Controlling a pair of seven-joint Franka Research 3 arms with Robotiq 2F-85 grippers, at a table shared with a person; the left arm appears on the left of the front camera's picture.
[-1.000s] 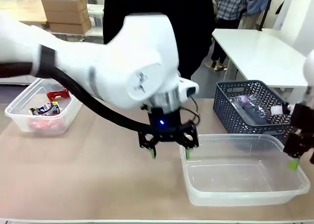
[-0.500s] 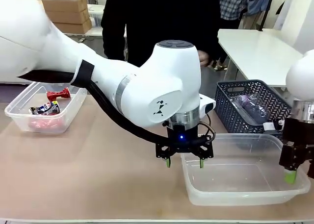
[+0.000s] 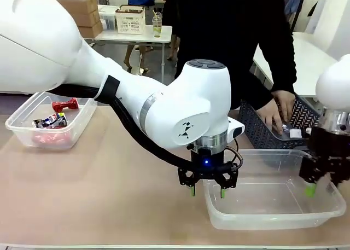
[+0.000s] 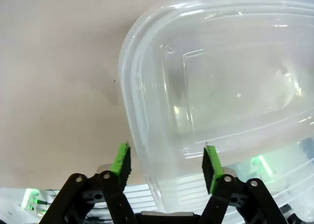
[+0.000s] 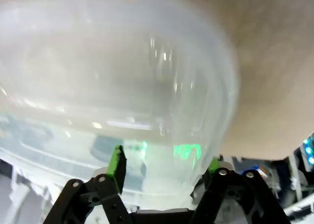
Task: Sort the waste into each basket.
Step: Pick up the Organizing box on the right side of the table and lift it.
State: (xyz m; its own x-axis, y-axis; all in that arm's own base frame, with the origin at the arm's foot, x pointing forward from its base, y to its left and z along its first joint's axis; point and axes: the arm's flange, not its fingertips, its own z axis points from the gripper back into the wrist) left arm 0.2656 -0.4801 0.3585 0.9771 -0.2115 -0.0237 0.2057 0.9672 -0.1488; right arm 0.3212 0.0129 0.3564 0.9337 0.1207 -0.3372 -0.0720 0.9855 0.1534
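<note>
Right wrist view: all smeared. The large clear rectangular plastic tub (image 5: pixel 223 87) is a milky shape. Its wall runs between my right gripper (image 5: pixel 164 169) fingers; contact unclear.

Front view: the dark grey lattice-walled plastic basket (image 3: pixel 250 132) is partly hidden behind the person's hand (image 3: pixel 272 114) and black sleeve, so I cannot see all its contents. In the small clear plastic tub (image 3: pixel 19 131), print on the crumpled dark can (image 3: pixel 50 120) is too small to read. My right arm (image 3: pixel 336 88) is cut off by the picture's edge.

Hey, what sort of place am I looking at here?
Probably a robotics lab or workshop: a white robot arm reaches down at a clear plastic tub, cardboard boxes are stacked at the back, and a white table stands nearby.
</note>
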